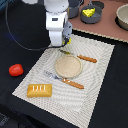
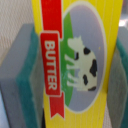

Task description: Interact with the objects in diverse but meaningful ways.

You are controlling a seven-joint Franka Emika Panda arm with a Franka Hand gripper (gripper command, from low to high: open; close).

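Landmark: a pale striped placemat (image 1: 95, 62) lies on a dark table (image 1: 112, 107); every place below is given relative to this placemat.
Arm: a white robot arm (image 1: 56, 20) stands over the placemat's far edge, toward the exterior view's left.
Gripper: the gripper (image 1: 65, 42) points down at the far edge of the placemat, and its grey, green-edged pads (image 2: 22, 75) press on both sides of the packet, clamped on it.
Packet: a yellow butter packet (image 2: 75, 55) with a red ribbon reading BUTTER and a black-and-white cow fills the wrist view, held between the pads; in the exterior view it is partly hidden by the gripper.
Plate: a round tan plate (image 1: 67, 66) sits at the middle of the placemat, with nothing visible on it.
Utensils: one orange-handled utensil (image 1: 82, 58) lies on the placemat just beyond the plate, and another (image 1: 67, 81) lies on the placemat just in front of the plate.
Bread: an orange-brown bread loaf (image 1: 39, 90) rests on the near corner of the placemat, at the exterior view's left.
Tomato: a red tomato (image 1: 16, 70) sits on the dark table, off the placemat toward the exterior view's left.
Pot: a blue-grey pot (image 1: 91, 17) stands beyond the placemat's far edge on a tan surface.
Pot contents: a yellow cheese wedge (image 1: 89, 12) lies inside the pot.
Bowl: a grey bowl (image 1: 122, 16) sits beyond the placemat's far corner at the exterior view's right; its contents cannot be made out.
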